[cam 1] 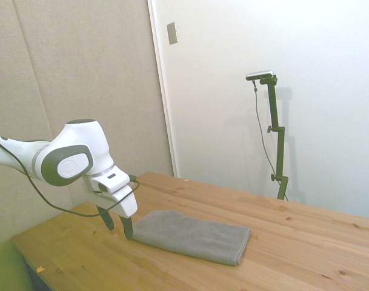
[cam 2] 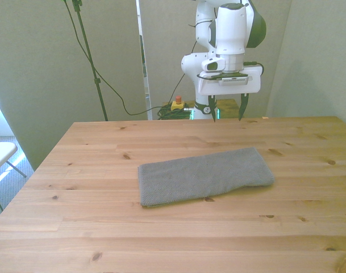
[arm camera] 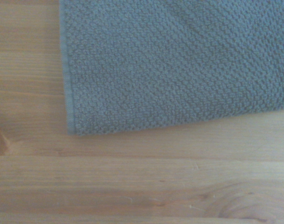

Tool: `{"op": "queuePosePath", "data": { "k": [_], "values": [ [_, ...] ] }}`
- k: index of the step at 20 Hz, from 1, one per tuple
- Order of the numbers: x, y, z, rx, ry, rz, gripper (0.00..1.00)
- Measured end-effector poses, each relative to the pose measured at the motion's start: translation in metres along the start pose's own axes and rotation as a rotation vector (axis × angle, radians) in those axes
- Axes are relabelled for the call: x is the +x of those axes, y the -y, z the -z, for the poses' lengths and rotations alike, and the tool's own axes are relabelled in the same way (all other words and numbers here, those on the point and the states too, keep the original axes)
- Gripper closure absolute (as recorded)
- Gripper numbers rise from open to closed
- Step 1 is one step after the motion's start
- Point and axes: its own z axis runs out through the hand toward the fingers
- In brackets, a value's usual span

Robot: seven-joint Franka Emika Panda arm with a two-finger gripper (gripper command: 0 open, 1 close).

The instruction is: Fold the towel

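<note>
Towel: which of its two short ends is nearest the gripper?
The end of the towel at the side view's left: the open gripper hangs beside it, while the other end lies farther off.

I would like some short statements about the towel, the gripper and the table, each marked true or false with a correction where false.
1. The grey towel lies flat on the wooden table. True.
2. The gripper is closed on a corner of the towel. False: its fingers are apart and hold nothing.
3. In the side view the gripper hangs near one end of the towel. True.
4. The towel hangs over the table's edge. False: it lies wholly on the tabletop.
5. The wrist view shows a towel corner on bare wood. True.
</note>
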Motion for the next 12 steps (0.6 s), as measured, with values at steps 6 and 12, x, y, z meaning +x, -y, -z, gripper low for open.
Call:
{"op": "queuePosePath", "data": {
  "k": [6, 12],
  "values": [
    [0.002, 0.015, 0.004, -0.007, -0.022, 0.010, 0.00],
    [-0.013, 0.096, -0.014, -0.112, -0.207, 0.059, 0.00]
  ]
}}
